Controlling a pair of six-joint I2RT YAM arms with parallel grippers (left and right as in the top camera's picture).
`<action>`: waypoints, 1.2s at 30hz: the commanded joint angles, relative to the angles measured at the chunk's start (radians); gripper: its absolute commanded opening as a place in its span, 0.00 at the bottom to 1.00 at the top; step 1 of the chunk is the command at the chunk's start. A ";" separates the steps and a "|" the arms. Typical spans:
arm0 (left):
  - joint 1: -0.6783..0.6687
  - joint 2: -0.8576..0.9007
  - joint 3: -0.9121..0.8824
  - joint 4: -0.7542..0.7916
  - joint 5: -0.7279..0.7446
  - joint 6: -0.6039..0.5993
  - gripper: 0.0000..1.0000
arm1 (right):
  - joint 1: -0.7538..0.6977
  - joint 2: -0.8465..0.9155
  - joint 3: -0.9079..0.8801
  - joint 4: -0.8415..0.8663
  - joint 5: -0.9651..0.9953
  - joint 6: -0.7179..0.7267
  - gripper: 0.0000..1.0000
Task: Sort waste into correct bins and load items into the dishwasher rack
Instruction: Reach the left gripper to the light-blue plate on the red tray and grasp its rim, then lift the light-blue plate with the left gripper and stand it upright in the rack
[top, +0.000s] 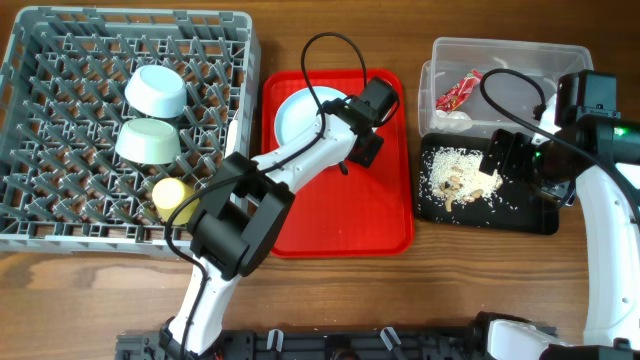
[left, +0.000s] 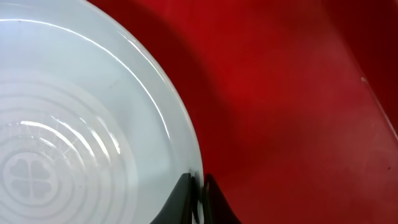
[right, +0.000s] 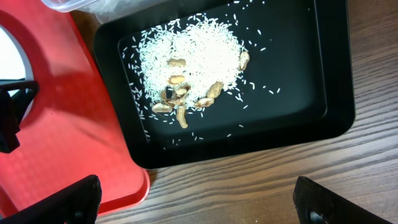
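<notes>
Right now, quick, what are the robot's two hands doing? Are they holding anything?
Left gripper: shut on the rim of the pale-blue plate.
Right gripper: open, holding nothing, above the black tray.

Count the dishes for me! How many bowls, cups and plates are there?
Bowls: 2, a pale-blue bowl and a light-green bowl
Cups: 1, the yellow cup
Plates: 1, the pale-blue plate
Total: 4
</notes>
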 joint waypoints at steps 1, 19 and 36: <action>0.004 0.047 -0.037 -0.031 -0.015 -0.014 0.04 | -0.002 -0.020 0.006 -0.002 0.021 0.006 1.00; 0.020 -0.317 -0.036 -0.119 0.006 -0.074 0.04 | -0.002 -0.020 0.006 -0.001 0.021 0.005 1.00; 0.451 -0.557 -0.036 -0.167 0.515 -0.043 0.04 | -0.002 -0.020 0.006 -0.001 0.021 0.005 1.00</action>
